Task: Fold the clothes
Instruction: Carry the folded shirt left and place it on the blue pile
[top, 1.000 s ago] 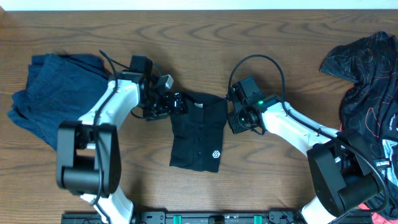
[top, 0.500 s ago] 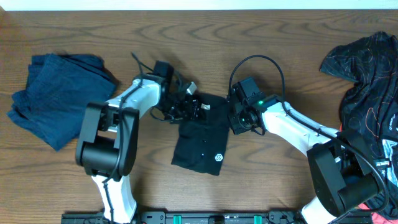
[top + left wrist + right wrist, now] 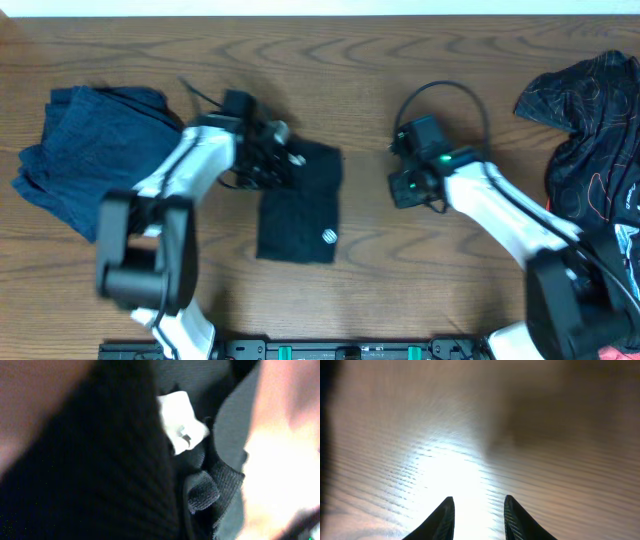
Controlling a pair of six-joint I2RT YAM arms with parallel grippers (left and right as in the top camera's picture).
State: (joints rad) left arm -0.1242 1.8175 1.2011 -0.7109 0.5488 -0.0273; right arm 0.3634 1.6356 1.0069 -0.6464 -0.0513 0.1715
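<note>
Blurred close-up of black shirt

Very close fabric of the black shirt fills most of the view, with fine ribs running across it. A small white label lies on the cloth. Just below and right of the label, a thick collar edge is curled over itself. Far left of the label, a blurred brown strip of desk shows. Right of the label there is a pale bright patch, too blurred to tell what it is.
</note>
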